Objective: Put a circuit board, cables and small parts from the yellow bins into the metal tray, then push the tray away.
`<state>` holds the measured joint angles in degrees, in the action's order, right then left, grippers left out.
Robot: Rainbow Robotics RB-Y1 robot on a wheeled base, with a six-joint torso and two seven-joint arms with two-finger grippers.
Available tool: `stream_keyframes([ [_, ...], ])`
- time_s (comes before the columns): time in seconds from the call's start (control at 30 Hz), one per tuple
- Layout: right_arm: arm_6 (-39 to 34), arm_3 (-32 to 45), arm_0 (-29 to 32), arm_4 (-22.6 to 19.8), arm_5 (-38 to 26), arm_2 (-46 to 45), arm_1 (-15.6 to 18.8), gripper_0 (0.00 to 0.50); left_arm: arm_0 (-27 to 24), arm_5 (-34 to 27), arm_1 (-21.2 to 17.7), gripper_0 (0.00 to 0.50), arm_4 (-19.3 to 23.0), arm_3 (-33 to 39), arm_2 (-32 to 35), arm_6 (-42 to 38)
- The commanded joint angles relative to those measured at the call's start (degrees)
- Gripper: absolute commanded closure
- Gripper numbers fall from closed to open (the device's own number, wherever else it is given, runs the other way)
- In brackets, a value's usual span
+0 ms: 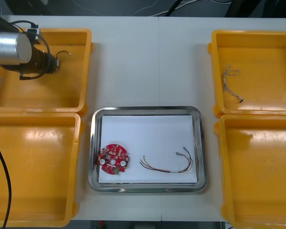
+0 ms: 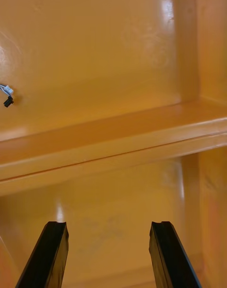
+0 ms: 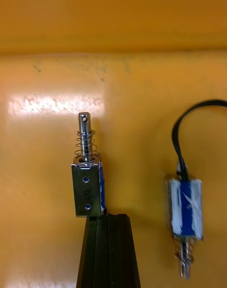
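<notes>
My left gripper [image 3: 108, 250] is over the far left yellow bin [image 1: 81, 67]. Its black fingers are pressed together and pinch the rear end of a small metal part [image 3: 87, 184], a boxy piece with a spring and pin that sticks out past the tips. A second small metal part [image 3: 184, 207] with a black cable [image 3: 189, 118] lies on the bin floor beside it. The metal tray [image 1: 145, 110] holds a round red circuit board [image 1: 113, 159] and a red and yellow cable [image 1: 169, 164]. My right gripper [image 2: 109, 252] hangs open over the right bins, with nothing between its fingers.
A twisted blue and white cable [image 1: 230, 81] lies in the far right yellow bin [image 1: 219, 71]; its end [image 2: 7, 97] shows past the rim [image 2: 113, 146] between the two right bins. The near left bin [image 1: 38, 167] and near right bin [image 1: 262, 171] show bare floors.
</notes>
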<state>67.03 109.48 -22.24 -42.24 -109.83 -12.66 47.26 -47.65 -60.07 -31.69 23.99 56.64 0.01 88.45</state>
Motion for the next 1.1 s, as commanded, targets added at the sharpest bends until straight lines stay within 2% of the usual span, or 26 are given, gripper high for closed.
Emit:
stream_keyframes([
  [0.03,2.05,-2.25,-4.48,1.28,-0.17,4.22,2.57,0.000,6.52,-4.44,-1.53,0.500,1.50,10.07,1.13,4.45],
  [0.27,2.67,-7.00,-8.26,2.95,5.42,9.58,2.57,0.000,13.02,-8.57,-3.11,0.500,3.61,20.00,1.22,4.54],
  [0.5,3.02,-11.92,-10.89,3.31,12.89,13.45,2.57,0.000,18.65,-9.19,-4.25,0.500,5.45,26.50,2.10,4.72],
  [0.8,2.93,-18.43,-15.29,3.83,22.03,19.69,2.48,0.000,21.99,-15.78,-4.87,0.500,7.30,32.13,5.97,6.12],
  [1.0,3.11,-22.56,-17.84,2.95,26.69,21.62,1.16,0.000,21.90,-16.22,-5.31,0.500,8.27,32.04,6.05,6.21],
  [1.07,3.19,-23.96,-18.54,2.78,27.48,21.71,0.28,0.000,21.81,-16.22,-5.48,0.471,8.44,32.13,6.05,6.21],
  [1.1,3.28,-25.19,-19.16,2.69,28.09,21.71,-0.42,0.000,21.64,-16.22,-5.66,0.414,8.62,32.04,6.05,6.21],
])
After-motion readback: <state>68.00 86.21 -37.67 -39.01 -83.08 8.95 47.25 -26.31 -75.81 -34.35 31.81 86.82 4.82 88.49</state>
